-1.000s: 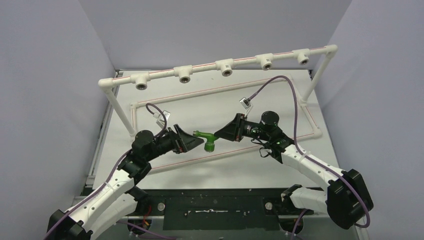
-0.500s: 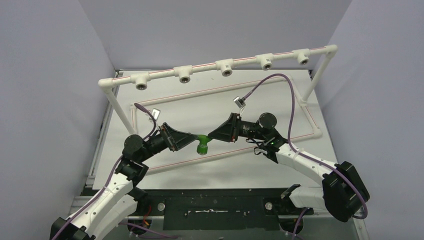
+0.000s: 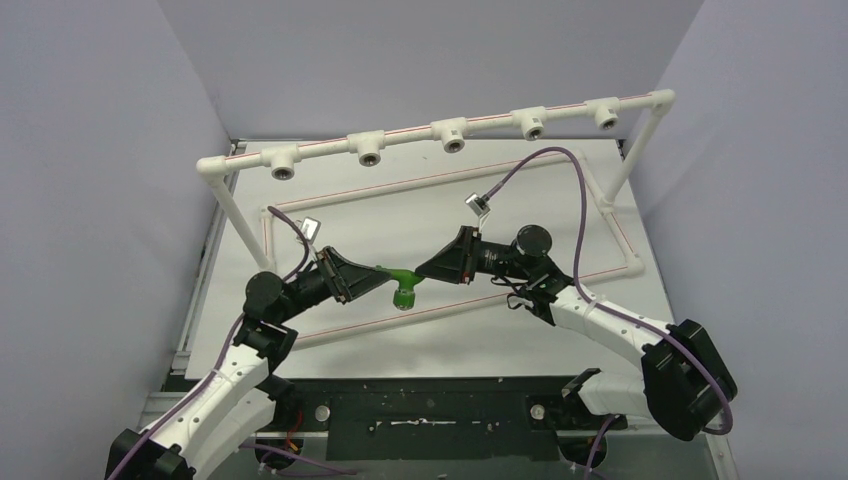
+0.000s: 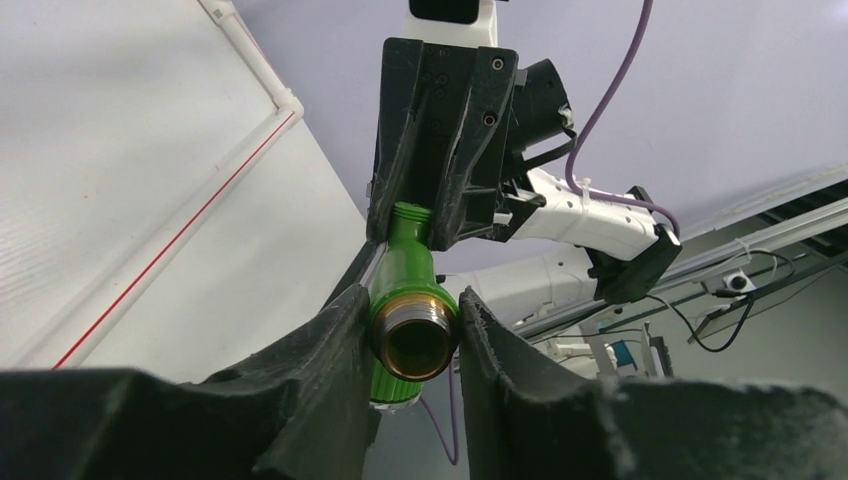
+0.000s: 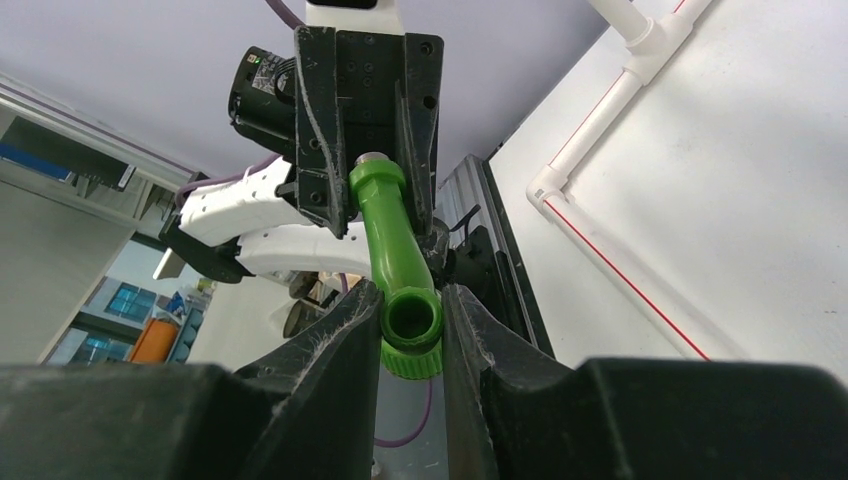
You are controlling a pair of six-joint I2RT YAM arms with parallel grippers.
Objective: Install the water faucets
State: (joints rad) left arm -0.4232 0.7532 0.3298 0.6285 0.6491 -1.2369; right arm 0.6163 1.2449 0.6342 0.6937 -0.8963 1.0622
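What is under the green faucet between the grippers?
Bare white table, with the faucet between the left gripper and right gripper. The patch directly beneath is covered by the faucet itself.

The left arm (image 3: 215, 385) rose from its base at the near left and reached forward and to the right, its wrist turned toward the middle. The right arm (image 3: 610, 325) mirrored it from the near right, elbow bent and forearm running left. The two grippers met almost tip to tip, facing each other, both raised. The left gripper (image 3: 385, 272) had its jaws drawn in against both sides of the threaded metal end of the green faucet (image 3: 403, 290). The right gripper (image 3: 420, 271) was clamped narrowly on the faucet's green plastic end, fingers nearly parallel.
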